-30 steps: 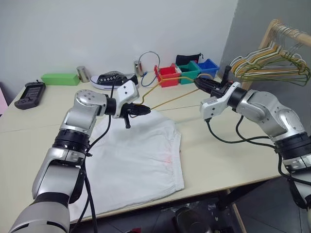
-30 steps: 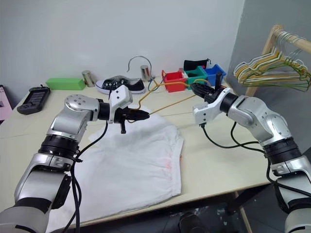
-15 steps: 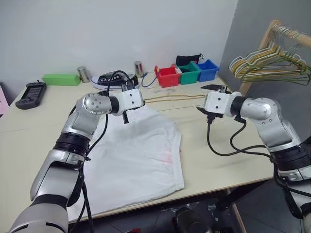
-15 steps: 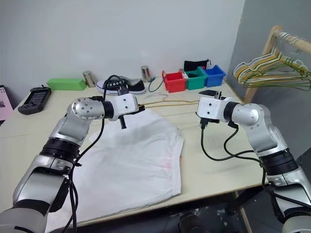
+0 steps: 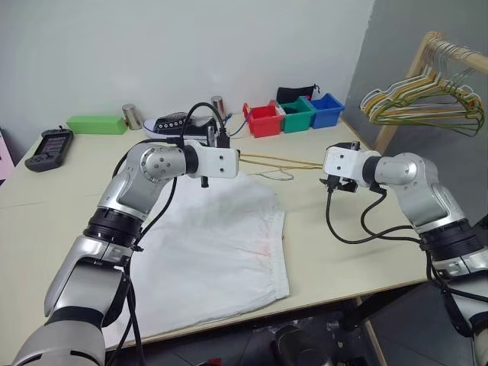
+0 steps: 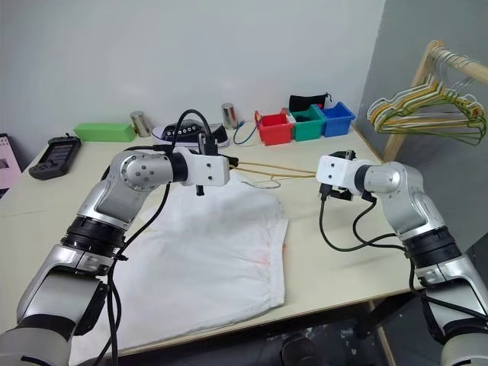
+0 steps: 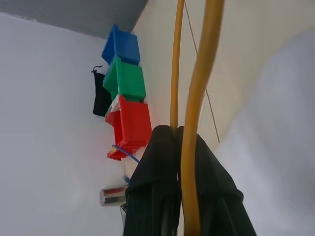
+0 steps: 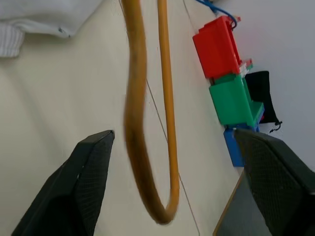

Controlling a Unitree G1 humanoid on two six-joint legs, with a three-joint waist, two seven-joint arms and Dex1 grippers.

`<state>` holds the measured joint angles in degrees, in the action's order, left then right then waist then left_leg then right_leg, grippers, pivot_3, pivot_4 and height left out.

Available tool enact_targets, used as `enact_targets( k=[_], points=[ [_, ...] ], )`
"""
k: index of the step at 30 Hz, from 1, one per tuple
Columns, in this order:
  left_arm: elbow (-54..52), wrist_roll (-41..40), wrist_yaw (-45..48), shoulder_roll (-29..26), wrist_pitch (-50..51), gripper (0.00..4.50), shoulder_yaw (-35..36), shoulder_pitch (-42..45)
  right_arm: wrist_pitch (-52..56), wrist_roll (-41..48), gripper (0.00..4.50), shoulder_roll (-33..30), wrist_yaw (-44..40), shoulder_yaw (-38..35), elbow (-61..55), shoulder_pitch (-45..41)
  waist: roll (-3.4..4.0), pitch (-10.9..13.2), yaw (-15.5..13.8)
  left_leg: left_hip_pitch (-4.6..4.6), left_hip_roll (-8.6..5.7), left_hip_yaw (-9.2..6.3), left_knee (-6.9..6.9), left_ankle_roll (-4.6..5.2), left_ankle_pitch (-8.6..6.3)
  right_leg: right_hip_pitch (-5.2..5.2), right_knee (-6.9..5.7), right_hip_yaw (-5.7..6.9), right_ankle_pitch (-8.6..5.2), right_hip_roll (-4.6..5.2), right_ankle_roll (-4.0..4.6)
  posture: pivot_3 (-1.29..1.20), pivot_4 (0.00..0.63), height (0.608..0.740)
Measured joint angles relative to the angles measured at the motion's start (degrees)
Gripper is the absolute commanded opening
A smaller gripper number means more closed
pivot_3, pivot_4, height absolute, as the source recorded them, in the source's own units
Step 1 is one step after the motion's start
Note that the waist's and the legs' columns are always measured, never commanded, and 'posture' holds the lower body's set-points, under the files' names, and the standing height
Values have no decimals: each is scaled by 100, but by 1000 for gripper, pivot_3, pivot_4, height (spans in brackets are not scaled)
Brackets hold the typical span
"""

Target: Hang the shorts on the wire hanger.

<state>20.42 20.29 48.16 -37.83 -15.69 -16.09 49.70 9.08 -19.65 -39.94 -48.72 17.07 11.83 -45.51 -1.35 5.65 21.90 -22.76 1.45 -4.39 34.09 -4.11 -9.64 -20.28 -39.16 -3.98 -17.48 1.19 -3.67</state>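
Yellow wire hanger point(image 7: 197, 113) is pinched by shut left fingers point(image 7: 162, 162), kept above shorts point(image 5: 221, 244); right fingers point(image 8: 93, 177) are spread, its far end between them unheld.

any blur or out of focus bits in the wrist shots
Left wrist view: the wire hanger and the left hand's fingers are soft, too close to focus. Right wrist view: the hanger's near wire is blurred; the bins look sharper.
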Motion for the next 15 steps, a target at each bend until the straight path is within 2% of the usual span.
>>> enact_targets(
  k=[5,6,9,10,14,15],
  points=[
    [-53,14,2,0,21,0,0,-63,-47,-2,2161,44,20,0,22,-66,0,0,-11,-2,-1,-1,0,0,0,0,1,0,0,0,0,-267,23,740],
    [-65,15,2,0,23,0,0,-63,-50,-2,1838,53,21,0,22,-67,0,0,-14,-2,-1,-1,0,0,0,0,1,0,0,0,0,-267,23,740],
    [-79,28,2,1,23,0,0,-63,-59,-3,1295,67,20,0,22,-67,0,0,-19,-2,-1,-1,0,0,0,0,1,0,0,0,0,-271,24,740],
    [-79,32,2,1,23,0,0,-63,-68,-3,974,67,19,0,22,-67,0,0,-19,-2,0,-1,0,0,0,0,1,1,0,0,0,-271,24,740],
    [-79,40,-3,1,21,0,0,-62,-89,-10,126,67,7,1,12,-66,0,0,-17,-1,-1,-1,0,0,0,0,1,1,0,0,0,-275,26,740],
    [-79,41,-10,1,20,0,0,-62,-98,-19,36,65,-2,6,6,-65,0,0,-17,-1,-1,-1,0,0,0,0,1,1,0,0,0,-275,26,740]
  ],
)
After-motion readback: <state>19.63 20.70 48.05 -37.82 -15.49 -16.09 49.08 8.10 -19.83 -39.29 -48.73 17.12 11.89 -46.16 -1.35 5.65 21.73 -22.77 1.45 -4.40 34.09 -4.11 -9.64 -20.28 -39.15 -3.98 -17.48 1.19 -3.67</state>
